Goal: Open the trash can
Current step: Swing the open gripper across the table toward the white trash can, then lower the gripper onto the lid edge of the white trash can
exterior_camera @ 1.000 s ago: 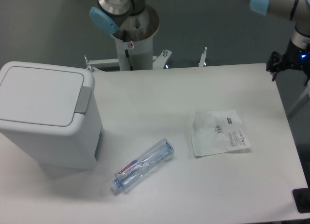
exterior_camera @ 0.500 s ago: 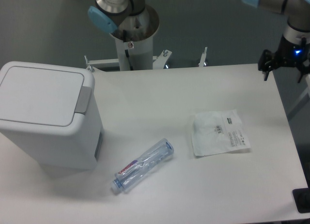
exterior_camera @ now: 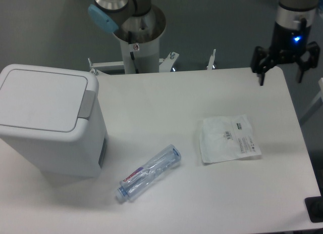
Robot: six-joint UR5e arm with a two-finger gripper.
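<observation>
The trash can (exterior_camera: 48, 123) is a large white boxy bin at the table's left side. Its flat lid (exterior_camera: 40, 102) lies shut, and the grey push tab (exterior_camera: 88, 103) sits on its right edge. My gripper (exterior_camera: 281, 78) hangs above the table's far right corner, far from the bin. Its two black fingers (exterior_camera: 262, 67) point down and stand wide apart with nothing between them.
A clear empty plastic bottle (exterior_camera: 150, 173) lies on its side at centre front. A white plastic packet (exterior_camera: 228, 138) lies right of centre. The metal robot base (exterior_camera: 139, 37) stands behind the table's back edge. A dark object (exterior_camera: 314, 208) sits at the front right corner.
The gripper has moved left and come more fully into view over the far right corner. The trash can, bottle and packet have not moved.
</observation>
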